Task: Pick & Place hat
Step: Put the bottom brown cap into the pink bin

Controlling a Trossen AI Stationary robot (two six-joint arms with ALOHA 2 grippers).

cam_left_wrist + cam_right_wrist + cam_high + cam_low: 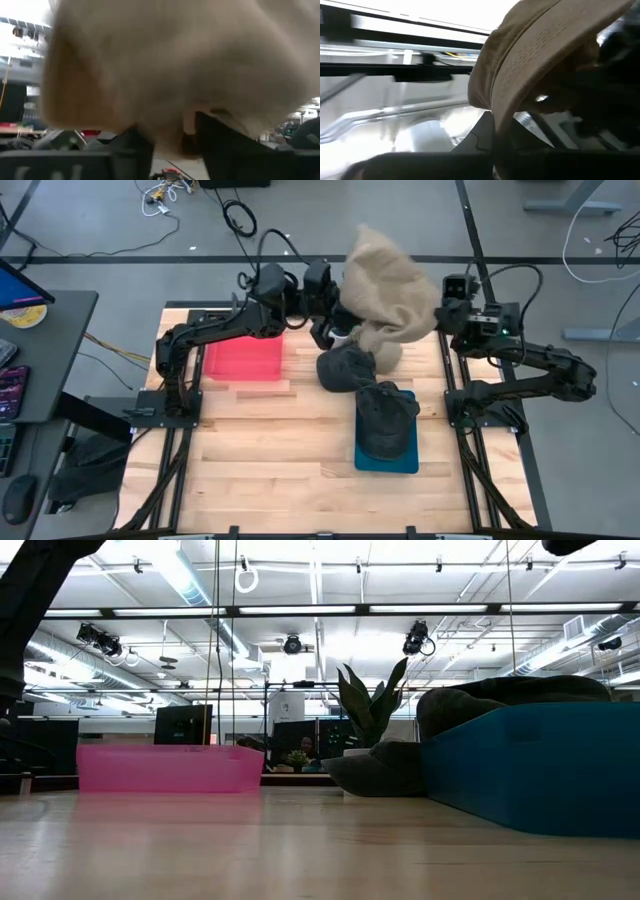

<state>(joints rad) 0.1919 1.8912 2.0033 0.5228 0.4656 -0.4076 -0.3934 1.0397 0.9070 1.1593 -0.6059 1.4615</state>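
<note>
While tan hat (390,285) hangs high betw. both arms, notes:
Hat pos: in air over table's far side, above dark hats (347,367); one more dark hat in blue bin (386,457). Pink bin (245,358) near L arm.
R gripper (496,131): fingers pinched tight on hat brim.
L gripper (172,142): fingers apart w/ fabric betw. them; grip or letting go, can't tell.
Step (judged): handover/carry to a bin.
Do well: keep one firm pinch before other lets go; move slow, hat flops.
Risk: drop onto dark hats.
</note>
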